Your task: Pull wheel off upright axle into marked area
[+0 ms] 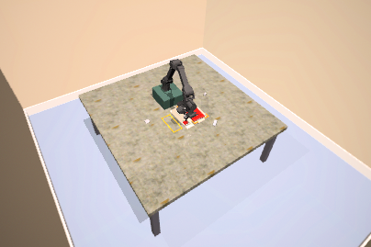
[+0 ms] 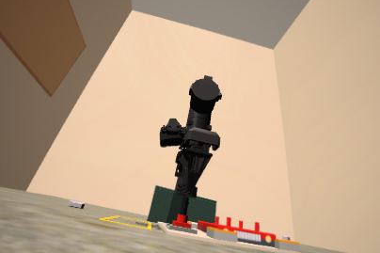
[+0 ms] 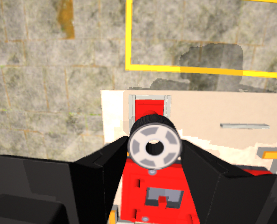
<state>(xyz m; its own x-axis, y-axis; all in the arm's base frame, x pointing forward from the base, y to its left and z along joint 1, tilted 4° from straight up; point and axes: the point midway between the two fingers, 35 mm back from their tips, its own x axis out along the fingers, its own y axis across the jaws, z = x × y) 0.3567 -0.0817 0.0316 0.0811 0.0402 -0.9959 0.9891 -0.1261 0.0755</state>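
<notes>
The wheel point(image 3: 140, 145), a light grey hub with a dark tyre, is between the fingers of my gripper point(image 3: 153, 142) in the wrist view. The gripper is shut on it. In the exterior view the fingers stand above a red stand point(image 2: 182, 222) point(image 3: 149, 106) on the cream board. The hub's centre looks dark, and I cannot tell whether the axle is still inside it. The marked area's yellow outline point(image 1: 167, 125) point(image 2: 150, 226) point(image 3: 128, 35) lies beside the board, beyond its edge in the wrist view.
The cream board point(image 3: 200, 107) carries a red structure point(image 1: 197, 114) point(image 3: 135, 195) with upright pegs beside the gripper, and a thin grey bar point(image 3: 245, 126). The arm stands on a green block point(image 1: 167, 98) point(image 2: 162, 207). Small white pieces point(image 1: 147, 121) point(image 1: 215, 123) lie on the table.
</notes>
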